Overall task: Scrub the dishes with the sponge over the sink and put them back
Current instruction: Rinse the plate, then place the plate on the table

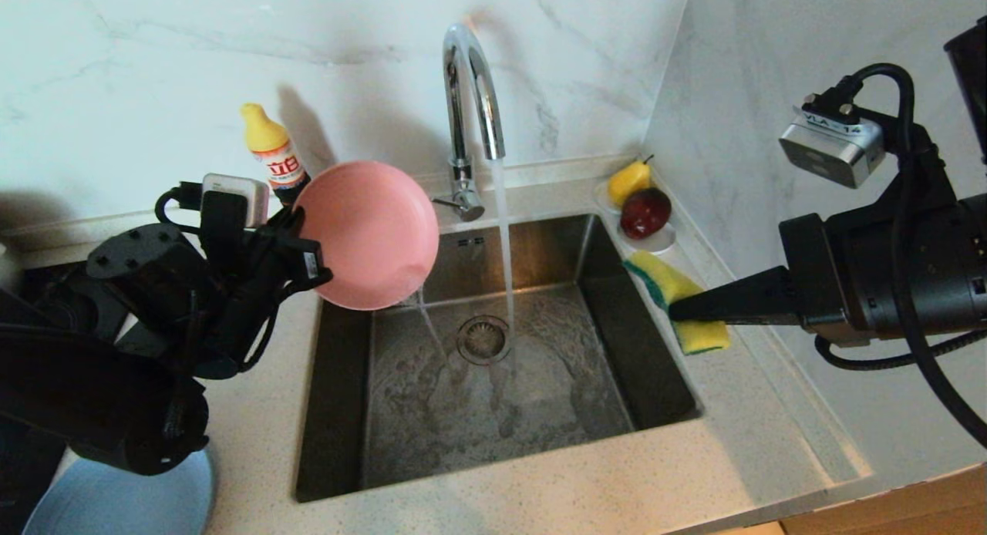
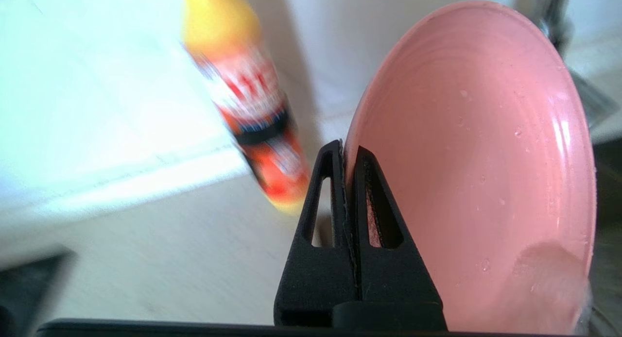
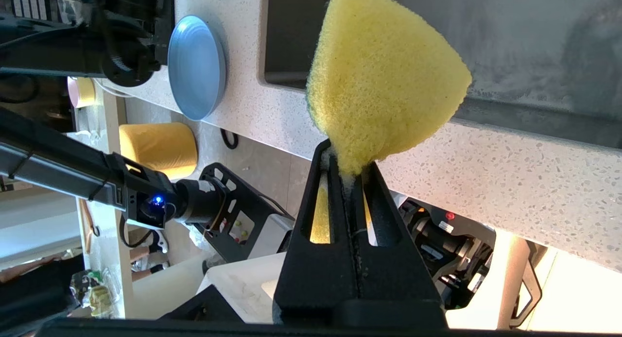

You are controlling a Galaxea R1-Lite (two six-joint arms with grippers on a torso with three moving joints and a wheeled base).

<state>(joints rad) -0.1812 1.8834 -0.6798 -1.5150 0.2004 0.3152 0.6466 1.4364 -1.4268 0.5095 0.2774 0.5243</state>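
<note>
Pink and round, the plate [image 1: 368, 233] hangs tipped on its edge at the sink's [image 1: 493, 442] ten o'clock corner, and water drips off its low rim into the basin. The left pincer [image 2: 349, 152] is closed tight on the plate's rim. The tap [image 1: 472, 95] runs, with its stream falling by the drain [image 1: 483, 339].

The right pincer [image 3: 347, 164] is closed on the narrow tail of the sponge [image 1: 678, 300], high over the surface at the sink's three o'clock side, well apart from the plate.

I think the plate is being rinsed or drained. Next, either the sponge must come across to meet the plate over the basin, or the plate goes back to the surface by the blue plate [image 1: 123, 500] at seven o'clock.

The plate looks smooth and wet, with small drops on it. The sponge is yellow and fluffy, with a thin green side.
</note>
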